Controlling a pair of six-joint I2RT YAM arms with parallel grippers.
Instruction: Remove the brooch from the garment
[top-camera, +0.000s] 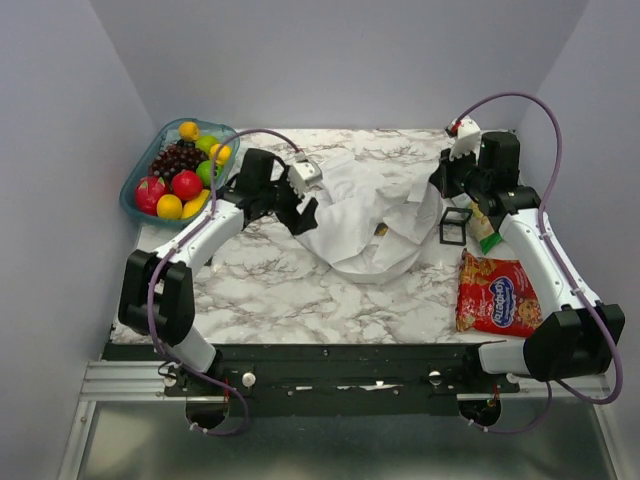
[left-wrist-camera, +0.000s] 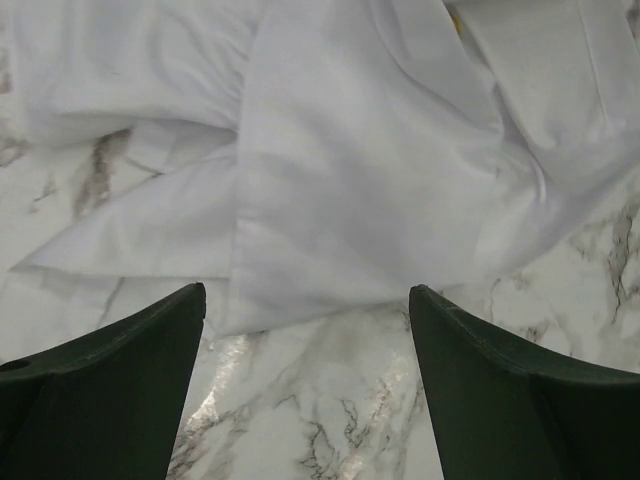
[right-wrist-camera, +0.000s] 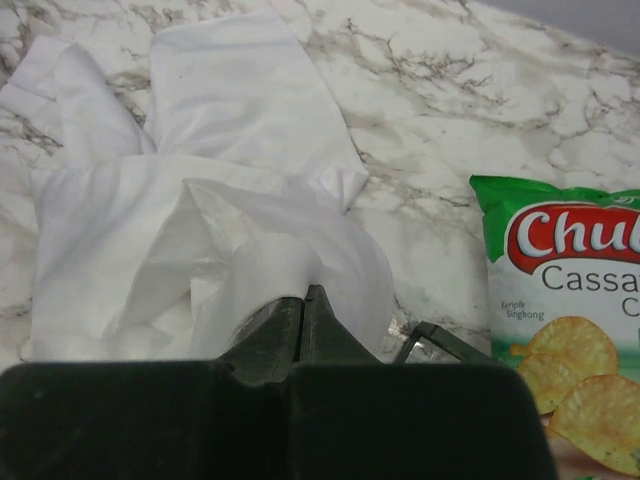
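Observation:
The white shirt (top-camera: 365, 215) lies crumpled on the marble table, mid-back. My left gripper (top-camera: 303, 214) is open at the shirt's left edge; in the left wrist view its gripper (left-wrist-camera: 305, 300) hovers over bare marble, with the cloth's folded edge (left-wrist-camera: 340, 200) just beyond the tips. My right gripper (top-camera: 440, 186) is at the shirt's right side. In the right wrist view it (right-wrist-camera: 303, 296) is shut on a bunched fold of the shirt (right-wrist-camera: 250, 260), pulling it up. The brooch shows as a small bit of yellow among the shirt's folds.
A glass bowl of fruit (top-camera: 135, 196) stands at the back left. A small black square frame (top-camera: 455, 226) lies right of the shirt, also in the right wrist view (right-wrist-camera: 432, 340). A green chips bag (right-wrist-camera: 560, 300) and a red snack bag (top-camera: 497, 293) lie on the right.

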